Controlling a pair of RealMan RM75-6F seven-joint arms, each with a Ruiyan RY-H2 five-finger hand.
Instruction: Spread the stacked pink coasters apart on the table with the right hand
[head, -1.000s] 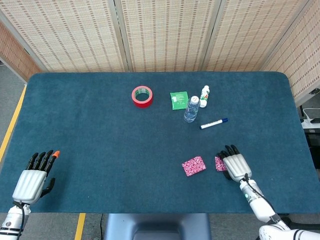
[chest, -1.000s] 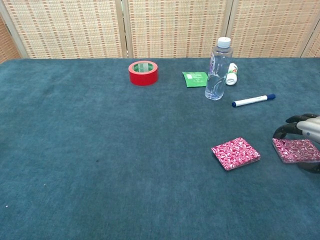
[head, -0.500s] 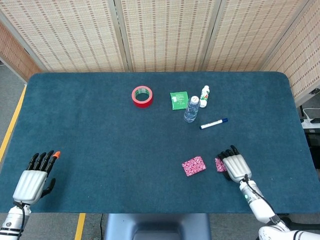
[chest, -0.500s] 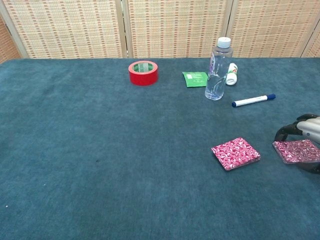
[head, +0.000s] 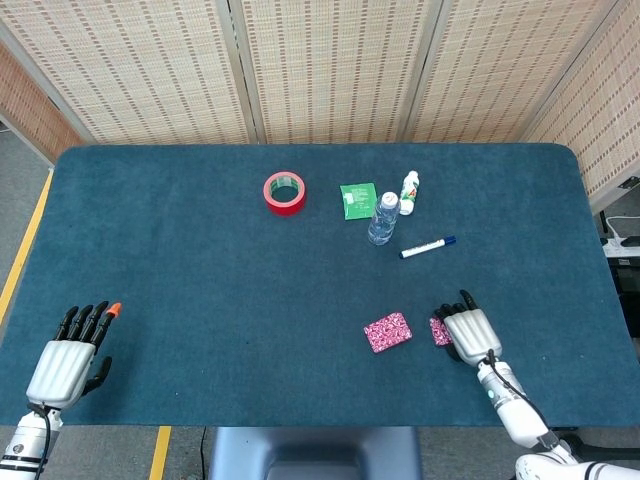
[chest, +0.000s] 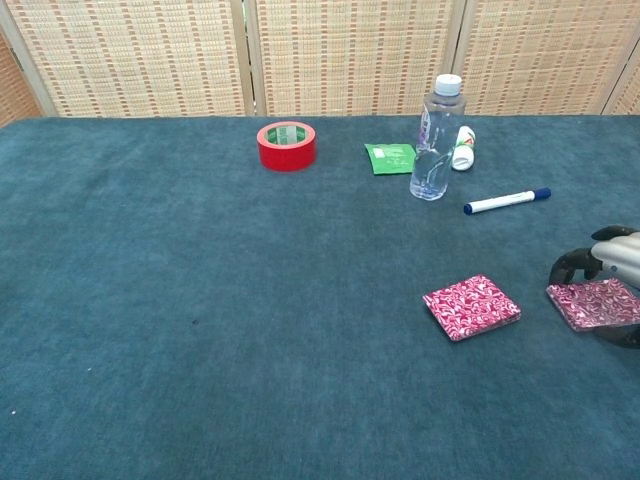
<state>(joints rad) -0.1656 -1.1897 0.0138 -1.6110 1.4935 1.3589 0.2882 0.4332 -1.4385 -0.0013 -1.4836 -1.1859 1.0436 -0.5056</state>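
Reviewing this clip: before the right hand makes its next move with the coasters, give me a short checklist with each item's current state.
1. Coasters apart: ok. One coaster lies alone; the other coaster is at the right hand, with bare cloth between them.
2. Right hand's hold on the coaster: cannot tell; its fingers hide the contact.
3. More coasters left stacked in either spot: cannot tell.
4. Marker and bottle away from the coasters: ok.
5. Left hand idle near the table edge: ok.

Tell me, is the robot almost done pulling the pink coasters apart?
Nearly. One pink coaster already lies alone on the table. The right hand rests over a second coaster, off to the side with a clear gap. That hand is still closing. Whether more are stacked underneath, I cannot tell.
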